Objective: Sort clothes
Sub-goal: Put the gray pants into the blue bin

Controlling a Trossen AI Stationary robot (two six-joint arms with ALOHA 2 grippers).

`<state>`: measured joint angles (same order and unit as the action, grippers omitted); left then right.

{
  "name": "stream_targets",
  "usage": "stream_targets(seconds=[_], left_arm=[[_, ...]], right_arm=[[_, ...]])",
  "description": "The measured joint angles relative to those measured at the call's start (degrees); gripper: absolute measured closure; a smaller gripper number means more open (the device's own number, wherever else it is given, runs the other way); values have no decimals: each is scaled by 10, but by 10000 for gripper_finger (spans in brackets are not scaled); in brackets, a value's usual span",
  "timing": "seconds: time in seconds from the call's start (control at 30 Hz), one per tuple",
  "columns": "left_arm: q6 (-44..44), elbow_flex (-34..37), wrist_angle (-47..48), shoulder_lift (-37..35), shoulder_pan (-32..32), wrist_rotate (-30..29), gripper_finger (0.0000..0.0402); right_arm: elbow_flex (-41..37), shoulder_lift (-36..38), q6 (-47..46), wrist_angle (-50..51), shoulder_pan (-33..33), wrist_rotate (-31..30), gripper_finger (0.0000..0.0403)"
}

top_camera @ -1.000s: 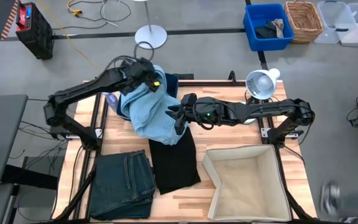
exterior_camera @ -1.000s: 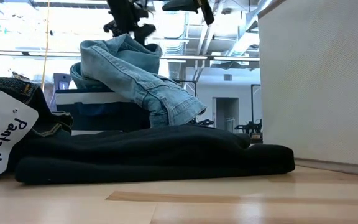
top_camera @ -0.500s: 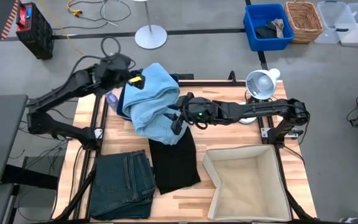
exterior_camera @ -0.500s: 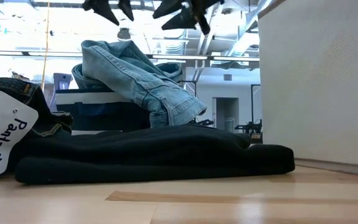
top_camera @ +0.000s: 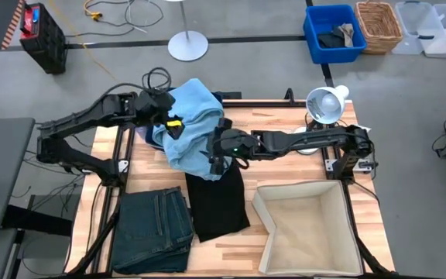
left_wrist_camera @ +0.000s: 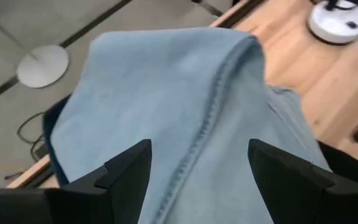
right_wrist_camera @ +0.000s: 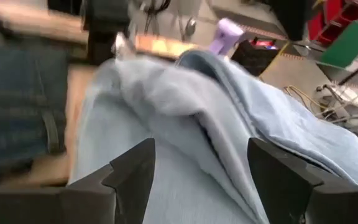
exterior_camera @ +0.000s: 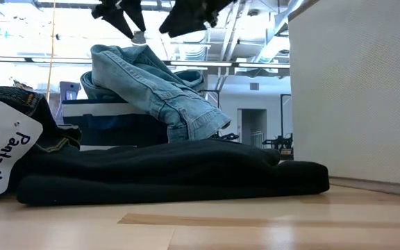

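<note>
A light blue denim piece (top_camera: 193,128) lies heaped over a dark blue bin (top_camera: 217,101) at the table's far middle. Its lower end (exterior_camera: 200,123) rests on a black shirt (top_camera: 219,198) spread flat toward the near edge. Dark jeans (top_camera: 155,229) lie folded at the near left. My left gripper (top_camera: 175,128) (left_wrist_camera: 197,168) hovers open over the denim's left side. My right gripper (top_camera: 210,153) (right_wrist_camera: 201,168) hovers open over its near right part. In the low view both grippers stay above the heap.
A beige fabric box (top_camera: 304,225) stands open at the near right. A white lamp (top_camera: 325,105) sits at the far right edge. On the floor beyond the table are a blue bin (top_camera: 333,31) holding dark items and a wicker basket (top_camera: 378,25). A paper tag (exterior_camera: 5,149) hangs on the jeans.
My left gripper has come off the denim's top, swung toward the table's left, then moved toward the near edge over the heap's left side. The denim's raised top fold has sunk onto the heap. My right gripper has rolled and crept left over the denim.
</note>
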<state>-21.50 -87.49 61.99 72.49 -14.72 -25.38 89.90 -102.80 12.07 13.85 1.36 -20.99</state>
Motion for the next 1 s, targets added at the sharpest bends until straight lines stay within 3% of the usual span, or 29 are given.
stream_targets(seconds=[0.17, 0.4, 0.63, 1.0], left_arm=[[-8, -1, 35, 32, 31, 42, 141], [-46, -1, 43, 55, 72, 31, 130], [-41, 33, 47, 67, 91, 47, 130], [-26, 61, -32, 117, 95, 89, 129]], right_arm=[[45, -34, -7, 46, -3, -38, 133], [56, -35, 30, 31, -15, -28, 132], [63, -21, 0, 23, -18, -42, 133], [225, -7, 26, 101, 15, -59, 132]])
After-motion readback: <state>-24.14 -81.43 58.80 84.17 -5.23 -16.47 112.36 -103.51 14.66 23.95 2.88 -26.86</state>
